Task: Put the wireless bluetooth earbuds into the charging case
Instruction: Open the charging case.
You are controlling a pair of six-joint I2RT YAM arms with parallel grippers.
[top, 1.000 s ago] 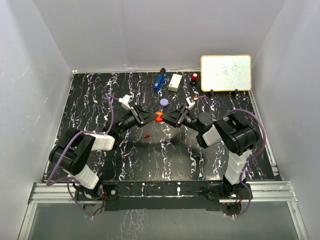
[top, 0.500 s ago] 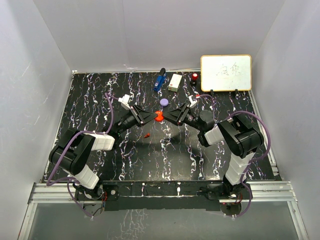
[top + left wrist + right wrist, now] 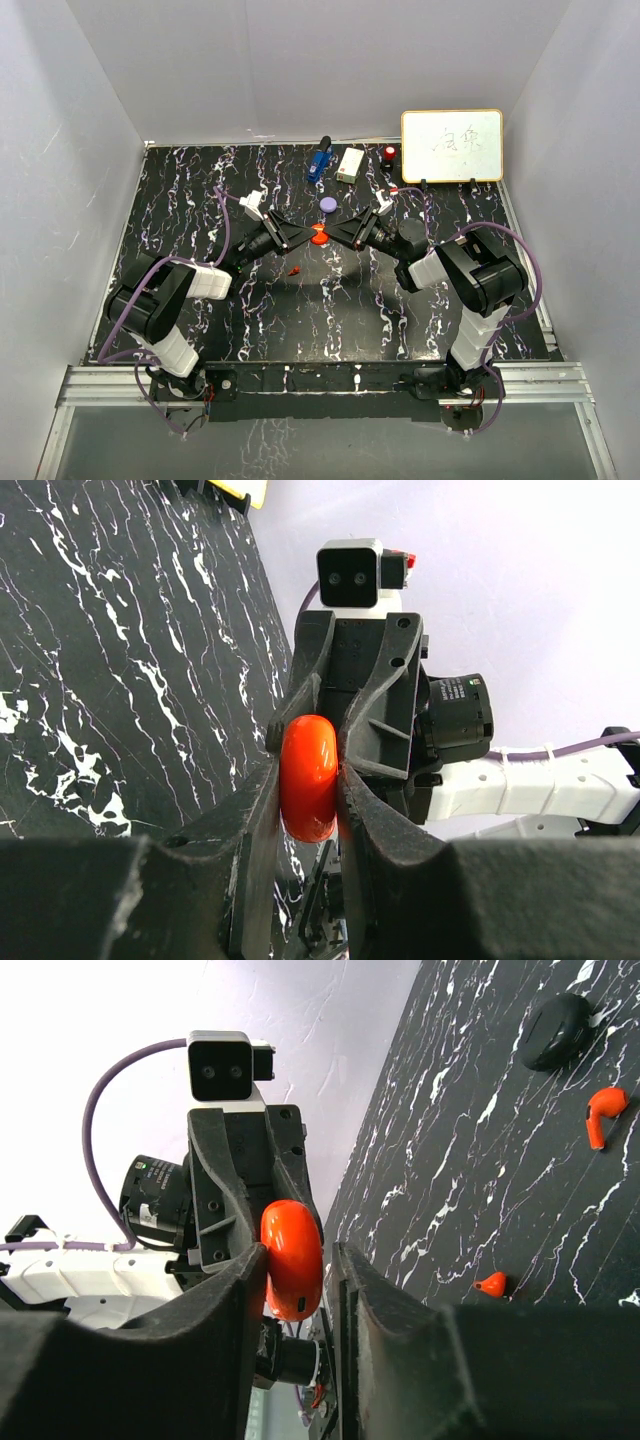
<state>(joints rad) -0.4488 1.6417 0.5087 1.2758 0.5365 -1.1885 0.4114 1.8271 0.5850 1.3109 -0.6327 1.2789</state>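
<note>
Earbuds (image 3: 605, 1112) tiny red bits on table (image 3: 480, 1170); L pincer (image 3: 308, 775) clamps red case & R pincer (image 3: 295, 1260) is around it, not yet closed, part hidden.

Whiteboard (image 3: 452, 145), standing at far-right edge of table (image 3: 190, 200), is carrying 2 handwritten chars in faint dark marker. Strokes are showing, but they're coming out too pale & small to read w/ any confidence.

Near-left of whiteboard, each arm is wearing a small label on its black motor housing. Right-arm sticker (image 3: 457, 688) is sitting behind right end effector (image 3: 310, 742). Left-arm sticker (image 3: 146, 1167) is sitting behind left end effector (image 3: 290, 1235). Both are showing tiny white print on black, too small to make out.

No word, brand or no. is coming through legibly anywhere.
</note>
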